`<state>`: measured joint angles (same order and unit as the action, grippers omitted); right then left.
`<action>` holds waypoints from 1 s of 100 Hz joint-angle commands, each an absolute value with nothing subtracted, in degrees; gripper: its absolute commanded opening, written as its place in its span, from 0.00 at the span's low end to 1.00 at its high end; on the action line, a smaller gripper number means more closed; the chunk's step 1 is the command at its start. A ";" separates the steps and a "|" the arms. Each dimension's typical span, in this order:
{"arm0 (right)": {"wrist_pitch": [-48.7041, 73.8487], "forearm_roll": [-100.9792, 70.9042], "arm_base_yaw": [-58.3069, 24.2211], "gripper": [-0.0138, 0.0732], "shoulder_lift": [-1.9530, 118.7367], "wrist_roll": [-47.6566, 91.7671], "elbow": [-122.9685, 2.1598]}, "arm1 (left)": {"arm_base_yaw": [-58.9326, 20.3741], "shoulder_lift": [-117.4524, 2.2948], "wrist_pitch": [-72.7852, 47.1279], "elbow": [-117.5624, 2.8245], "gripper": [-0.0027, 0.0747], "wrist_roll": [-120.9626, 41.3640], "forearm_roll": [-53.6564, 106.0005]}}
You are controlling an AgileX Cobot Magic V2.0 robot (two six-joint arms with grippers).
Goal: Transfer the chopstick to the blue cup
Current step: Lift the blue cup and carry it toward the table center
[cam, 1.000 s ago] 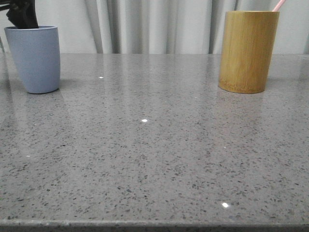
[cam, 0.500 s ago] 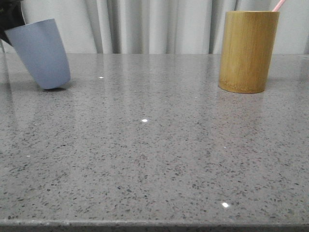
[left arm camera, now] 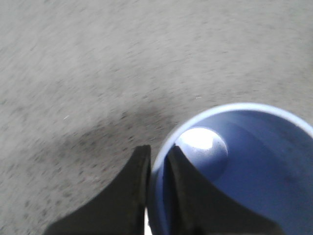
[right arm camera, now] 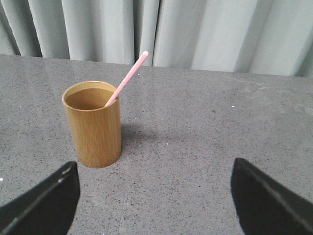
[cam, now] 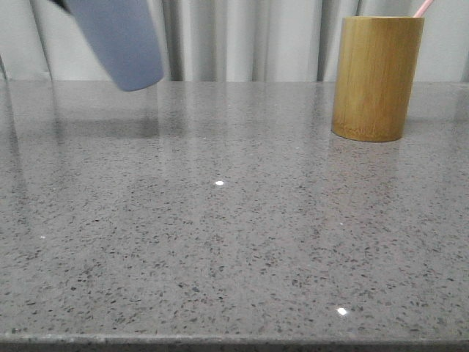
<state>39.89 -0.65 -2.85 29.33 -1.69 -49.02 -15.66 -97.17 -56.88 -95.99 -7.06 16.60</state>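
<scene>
The blue cup (cam: 121,40) hangs tilted in the air at the upper left of the front view, clear of the table. My left gripper (left arm camera: 159,156) is shut on the cup's rim (left arm camera: 159,166), one finger outside and one inside. The cup's inside (left arm camera: 244,161) shows empty. A pale pink chopstick (right arm camera: 128,78) leans in the yellow-brown bamboo holder (right arm camera: 94,125); its tip shows in the front view (cam: 423,7) above the holder (cam: 375,77). My right gripper (right arm camera: 154,196) is open and empty, above the table short of the holder.
The grey speckled table (cam: 234,220) runs back to a pale curtain (cam: 242,37). Its front edge (cam: 234,341) is at the bottom of the front view.
The blue cup has been lifted off the table and carried up and to the right, tilting as it went. The bamboo holder and chopstick have not moved.
</scene>
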 commanded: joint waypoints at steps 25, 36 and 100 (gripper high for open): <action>35.66 -0.51 -2.50 0.88 30.10 -1.44 -50.83 | -26.05 -102.08 -59.33 -106.38 0.01 -6.43 14.51; 35.66 -0.51 -2.50 0.88 30.10 -1.44 -50.83 | -27.43 -103.76 -60.17 -106.51 0.01 -6.43 14.40; 36.30 -0.51 -2.50 0.88 30.10 -1.44 -50.83 | -28.89 -107.60 -64.81 -106.88 0.01 -6.43 13.60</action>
